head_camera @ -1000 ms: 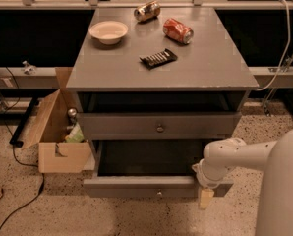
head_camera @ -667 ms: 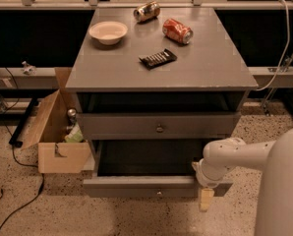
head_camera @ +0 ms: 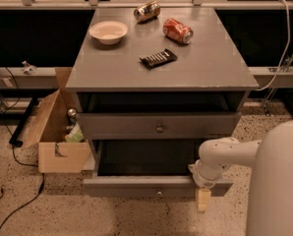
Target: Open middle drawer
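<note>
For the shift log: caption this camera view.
Middle drawer pulled out of the grey cabinet, gripper low at its front's right end; bowl, red can, brown can, snack bar on top.

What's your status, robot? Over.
End effector low, at the right end of the bottom drawer. Middle drawer looks pushed in. Bottom drawer pulled out beneath it. Over.
</note>
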You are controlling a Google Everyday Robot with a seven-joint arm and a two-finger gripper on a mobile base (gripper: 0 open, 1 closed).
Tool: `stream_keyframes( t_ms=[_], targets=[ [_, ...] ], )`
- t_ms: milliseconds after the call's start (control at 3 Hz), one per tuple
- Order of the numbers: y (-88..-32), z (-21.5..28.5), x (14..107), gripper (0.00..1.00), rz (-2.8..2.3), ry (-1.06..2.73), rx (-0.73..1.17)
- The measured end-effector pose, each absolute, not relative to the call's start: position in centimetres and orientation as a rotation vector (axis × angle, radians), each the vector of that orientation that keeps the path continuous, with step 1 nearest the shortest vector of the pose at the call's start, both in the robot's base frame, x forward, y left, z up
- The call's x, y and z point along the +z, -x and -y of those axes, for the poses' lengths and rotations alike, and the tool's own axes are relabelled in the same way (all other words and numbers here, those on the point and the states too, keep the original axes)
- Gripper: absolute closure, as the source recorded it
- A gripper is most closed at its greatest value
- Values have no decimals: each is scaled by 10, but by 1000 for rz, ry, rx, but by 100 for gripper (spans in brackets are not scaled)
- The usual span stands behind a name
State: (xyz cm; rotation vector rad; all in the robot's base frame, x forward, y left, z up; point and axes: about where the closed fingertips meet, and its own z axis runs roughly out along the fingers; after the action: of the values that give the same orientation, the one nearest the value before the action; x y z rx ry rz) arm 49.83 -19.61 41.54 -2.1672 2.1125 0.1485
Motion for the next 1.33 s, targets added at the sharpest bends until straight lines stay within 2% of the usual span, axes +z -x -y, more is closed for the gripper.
stream_keyframes(
  t_ms=[333, 1333],
  targets=[
    [-486, 203, 402, 18, -2185, 2163, 191],
    [-462, 218, 402, 88, -2301, 2086, 210]
  ],
)
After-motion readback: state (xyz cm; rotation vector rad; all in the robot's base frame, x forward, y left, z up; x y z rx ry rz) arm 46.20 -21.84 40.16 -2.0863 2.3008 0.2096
